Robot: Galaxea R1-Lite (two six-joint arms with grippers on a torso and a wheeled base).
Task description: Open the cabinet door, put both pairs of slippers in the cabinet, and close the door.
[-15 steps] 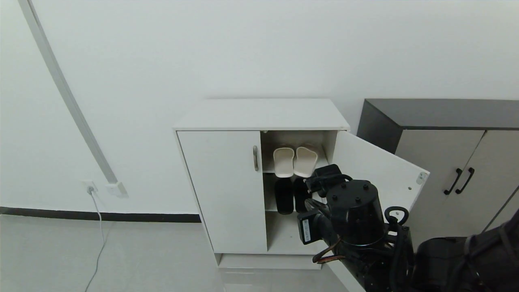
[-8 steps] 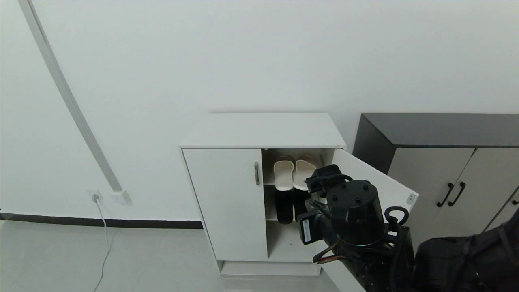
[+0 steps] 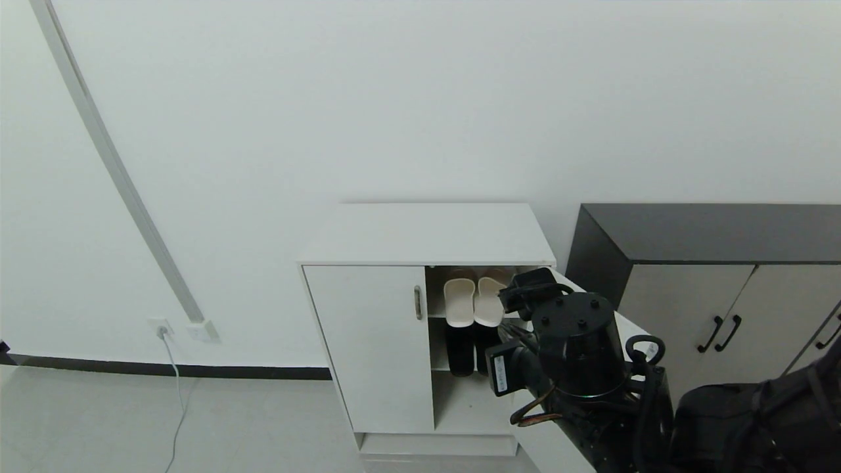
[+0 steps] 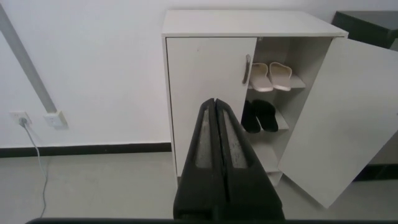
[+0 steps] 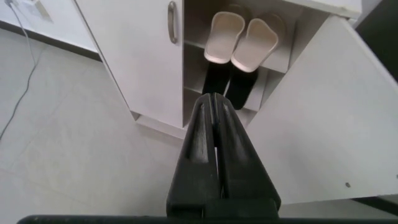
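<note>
The cabinet [image 3: 427, 233] is seen with its door [image 4: 339, 118] open.
White slippers [image 3: 473, 301] (upper shelf) and black slippers [image 3: 460, 351] beneath are laid front-to-back; left gripper [image 4: 215, 102] and right gripper [image 5: 211, 98] are held closed, empty; dark cupboard [image 3: 709, 226] beside.

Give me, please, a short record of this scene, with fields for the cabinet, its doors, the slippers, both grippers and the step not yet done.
cabinet: white cabinet, standing against the wall
left door: closed
right door: open, swung out toward the robot
white slippers: on the upper shelf, side by side
black slippers: on the shelf below, side by side
left gripper: shut, empty, apart from the cabinet
right gripper: shut, empty, facing the open compartment
step left: close the right door
</note>
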